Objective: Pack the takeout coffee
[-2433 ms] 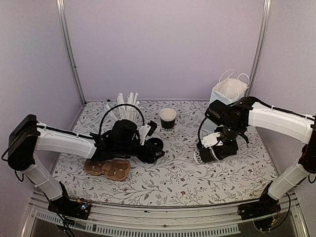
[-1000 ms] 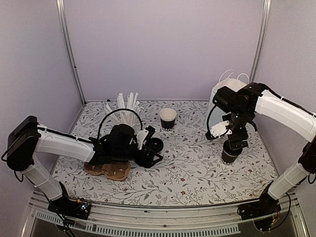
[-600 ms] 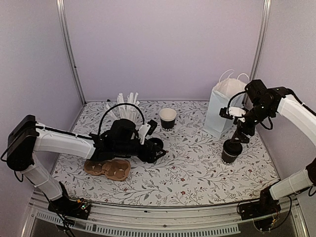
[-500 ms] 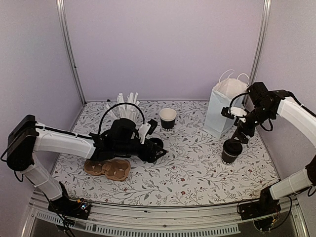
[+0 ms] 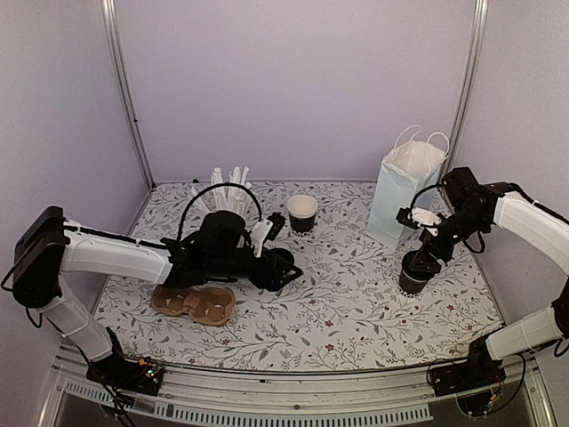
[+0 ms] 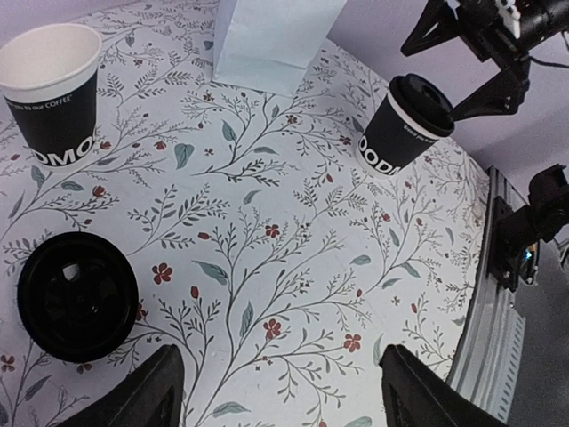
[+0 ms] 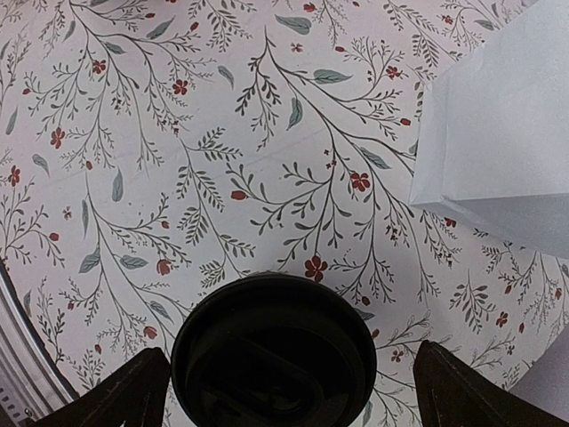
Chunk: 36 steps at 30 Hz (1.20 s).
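Observation:
Two takeout coffee cups stand on the flowered table. One is open with a cream inside (image 5: 302, 213) (image 6: 53, 89) at the back middle. The other wears a black lid (image 5: 412, 274) (image 6: 404, 124) (image 7: 274, 351) at the right, in front of the pale blue bag (image 5: 404, 182) (image 7: 507, 151). My right gripper (image 5: 423, 260) (image 7: 289, 396) hangs open just above the lidded cup, one finger on each side, touching nothing. My left gripper (image 5: 284, 269) (image 6: 284, 400) is open low over bare table. A loose black lid (image 6: 78, 296) lies just outside its left finger.
A brown two-hole cup carrier (image 5: 194, 302) lies at the front left under my left arm. A white cup of white straws (image 5: 229, 191) stands at the back left. The bag's base (image 6: 276, 40) is behind the lidded cup. Metal posts and walls close in the table.
My right arm let go of the lidded cup, swung up and to the right, and has now come down over it again. My left gripper crept slightly right.

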Each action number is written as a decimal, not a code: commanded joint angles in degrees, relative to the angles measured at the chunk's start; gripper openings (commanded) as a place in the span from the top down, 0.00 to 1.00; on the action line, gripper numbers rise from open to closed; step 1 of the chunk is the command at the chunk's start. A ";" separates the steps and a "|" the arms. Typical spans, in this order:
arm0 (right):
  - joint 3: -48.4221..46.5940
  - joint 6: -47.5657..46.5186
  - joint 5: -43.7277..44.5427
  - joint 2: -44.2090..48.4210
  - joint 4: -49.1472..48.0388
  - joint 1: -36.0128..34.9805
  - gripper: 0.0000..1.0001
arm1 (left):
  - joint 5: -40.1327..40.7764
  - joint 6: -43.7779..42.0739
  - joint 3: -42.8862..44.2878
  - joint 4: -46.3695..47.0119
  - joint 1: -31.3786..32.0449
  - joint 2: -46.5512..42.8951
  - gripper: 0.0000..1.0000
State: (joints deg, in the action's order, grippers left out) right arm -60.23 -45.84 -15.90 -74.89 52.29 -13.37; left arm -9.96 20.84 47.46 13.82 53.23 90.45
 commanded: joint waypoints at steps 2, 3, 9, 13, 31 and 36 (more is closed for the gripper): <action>2.12 1.96 2.80 1.33 -3.00 0.09 0.01 | -1.02 0.43 1.40 0.17 0.02 1.12 0.22; 2.44 2.05 3.01 1.33 -3.06 0.08 0.01 | -1.05 0.44 1.40 0.16 0.03 1.10 0.22; 3.32 2.51 2.97 1.67 -2.76 0.01 0.09 | -1.12 0.44 0.85 0.50 0.03 1.13 0.22; 3.30 2.77 2.83 1.54 -1.60 0.06 0.19 | -1.31 0.77 0.41 1.16 0.07 1.18 0.22; -0.87 0.00 5.29 -0.97 -2.90 12.02 0.30 | -1.58 0.99 -1.95 2.99 0.29 0.12 0.22; -0.15 0.11 6.90 -3.15 -5.95 12.74 0.28 | -1.65 0.91 -2.66 3.30 0.23 -0.30 0.22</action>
State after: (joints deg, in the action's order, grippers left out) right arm -59.96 -45.08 -10.74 -76.31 49.36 -1.02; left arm -11.18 21.71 45.93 14.94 53.23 91.02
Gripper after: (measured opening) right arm 0.709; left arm 0.784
